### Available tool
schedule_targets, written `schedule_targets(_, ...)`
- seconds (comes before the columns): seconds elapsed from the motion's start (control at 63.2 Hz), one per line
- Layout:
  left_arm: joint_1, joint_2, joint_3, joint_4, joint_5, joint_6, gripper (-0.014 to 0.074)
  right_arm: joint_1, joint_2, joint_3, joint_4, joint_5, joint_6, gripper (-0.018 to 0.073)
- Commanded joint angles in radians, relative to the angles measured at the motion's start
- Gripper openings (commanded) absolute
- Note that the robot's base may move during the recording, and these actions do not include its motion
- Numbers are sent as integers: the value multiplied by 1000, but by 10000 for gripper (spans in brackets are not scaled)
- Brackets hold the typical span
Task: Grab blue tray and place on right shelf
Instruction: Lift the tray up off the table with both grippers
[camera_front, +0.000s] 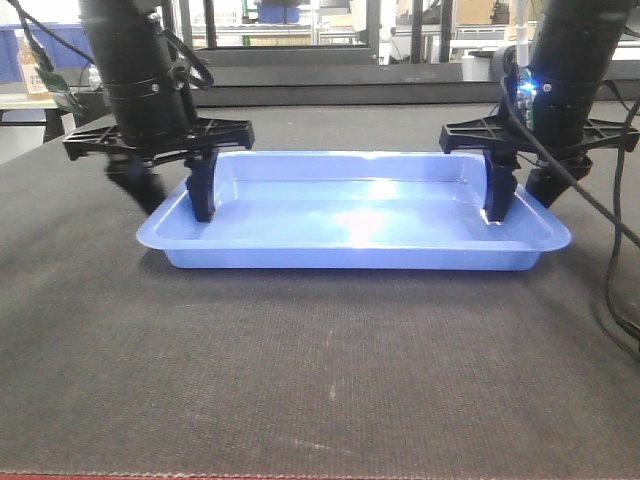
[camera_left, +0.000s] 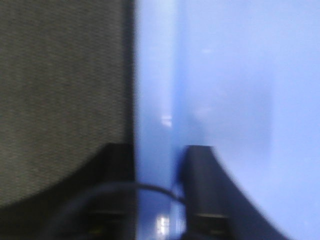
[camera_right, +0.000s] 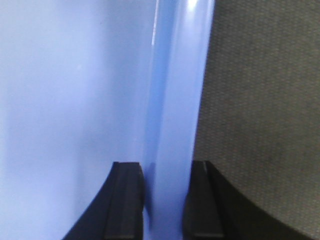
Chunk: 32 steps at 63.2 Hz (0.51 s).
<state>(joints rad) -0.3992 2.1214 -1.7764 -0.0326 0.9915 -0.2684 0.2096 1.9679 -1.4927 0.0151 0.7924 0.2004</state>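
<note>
The blue tray (camera_front: 350, 215) lies flat on the dark mat, light blue and glossy, and it holds nothing. My left gripper (camera_front: 170, 205) straddles its left rim, one finger inside the tray and one outside. In the blurred left wrist view the fingers (camera_left: 200, 190) press the rim of the tray (camera_left: 155, 100) from both sides of the left gripper (camera_left: 159, 150). My right gripper (camera_front: 520, 205) straddles the right rim the same way. In the right wrist view the right gripper (camera_right: 166, 165) is shut on the tray's (camera_right: 175, 75) rim. The right shelf is out of view.
The dark mat (camera_front: 320, 370) spreads wide in front of the tray, with a red table edge (camera_front: 100, 476) at the very front. A black frame (camera_front: 300, 60) runs behind the table. Cables (camera_front: 620, 250) hang at the right. Darker blue bins (camera_front: 20, 50) stand far left.
</note>
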Motion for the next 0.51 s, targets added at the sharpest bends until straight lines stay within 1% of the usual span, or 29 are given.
schedule_targets(0.0,-4,-60,-36,10,-6,-12,-34,-2,-72,-30,-28,-16,-7,57)
schedule_targets(0.032,-4,-60,-43,10,9,-12,-26,-2,-79,-30,-28,-13,-7,57)
schedule_targets(0.127,-4,-65,-88,17,58,-12,-47,-2,-115,-30,-28,-5,-7,57)
schedule_targets(0.301,-9,-104,-171,97,164,-12,-47,-2,-216,-30,-28,13,-7,57)
schedule_targets(0.491,-9,-206,-178,99,208,-10,-48,4,-344,-30,-28,79,-7,57)
